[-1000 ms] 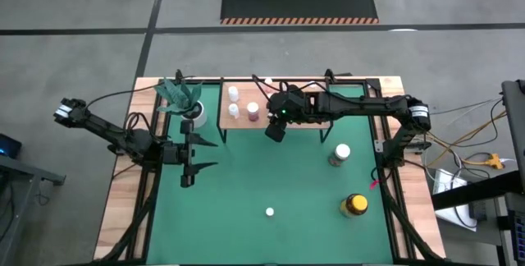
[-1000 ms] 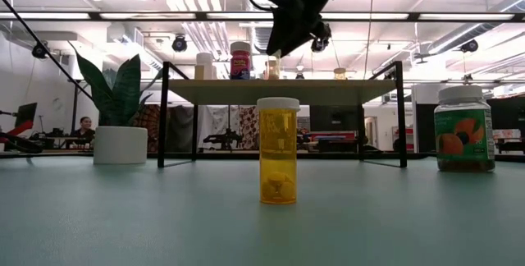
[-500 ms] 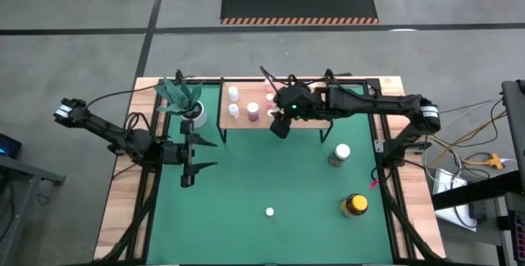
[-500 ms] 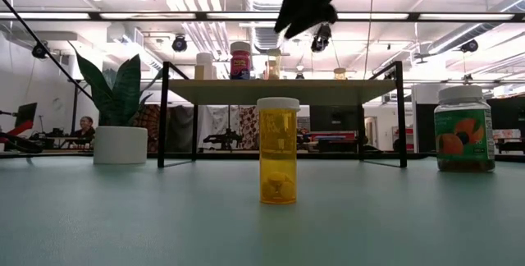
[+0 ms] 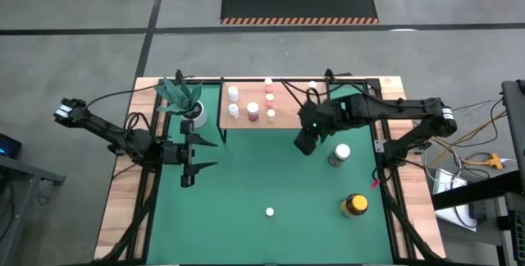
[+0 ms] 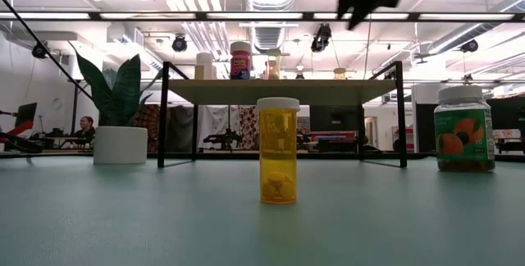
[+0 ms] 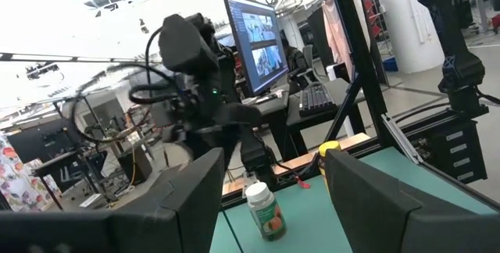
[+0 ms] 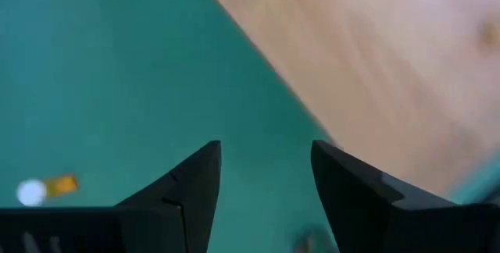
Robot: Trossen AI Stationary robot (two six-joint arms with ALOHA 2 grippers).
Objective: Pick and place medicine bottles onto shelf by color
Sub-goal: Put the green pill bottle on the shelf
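Note:
The shelf (image 5: 287, 106), a light-wood board on black legs, stands at the mat's far side and holds several small white, pink and orange bottles (image 5: 253, 112). One small orange white-capped bottle (image 6: 279, 161) stands on the mat near the front (image 5: 269, 212). A greenish white-lidded jar (image 5: 340, 154) and a dark amber yellow-lidded jar (image 5: 354, 205) stand on the mat at the right. My right gripper (image 5: 303, 143) is open and empty, above the mat between the shelf's near edge and the greenish jar. My left gripper (image 5: 197, 155) is open and empty at the left.
A white pot with a green plant (image 5: 190, 106) stands left of the shelf. The green mat (image 5: 246, 184) is bare in the middle. The left wrist view shows the greenish jar (image 7: 264, 210) and the right arm (image 7: 195, 73) farther off.
My right gripper has moved from the shelf's near edge toward the table's right and near edges, closer to the greenish jar, staying empty. The bottles on the shelf stand as before.

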